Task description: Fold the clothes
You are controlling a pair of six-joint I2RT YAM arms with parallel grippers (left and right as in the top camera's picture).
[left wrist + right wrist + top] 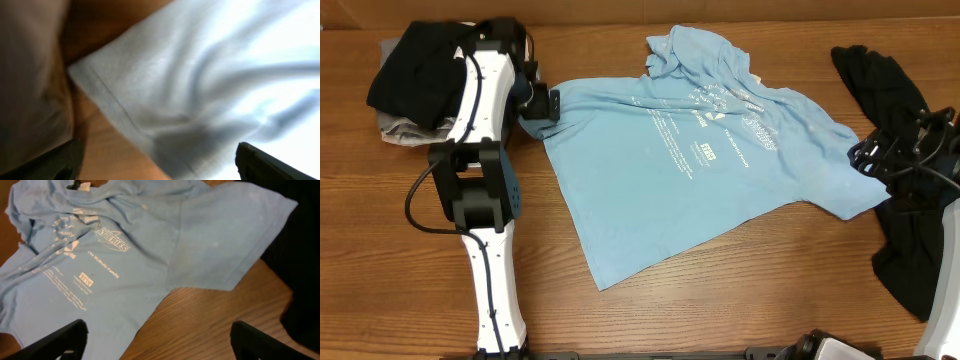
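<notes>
On wood table [720, 300], blue tee [700, 170] lies flat w/ both arms' fingers spread, empty.

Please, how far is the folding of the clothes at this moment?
Done: a black and grey stack sits at the table's far left. In hand: the light blue T-shirt lies spread, unfolded; the left gripper is open at its corner. Left: folding it and the black garment.

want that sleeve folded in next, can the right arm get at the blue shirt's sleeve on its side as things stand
Probably yes. The right tool is open beside the sleeve, which lies flat on the table with nothing over it. The black garment lies under that arm, touching the sleeve's far edge, so it might snag.
</notes>
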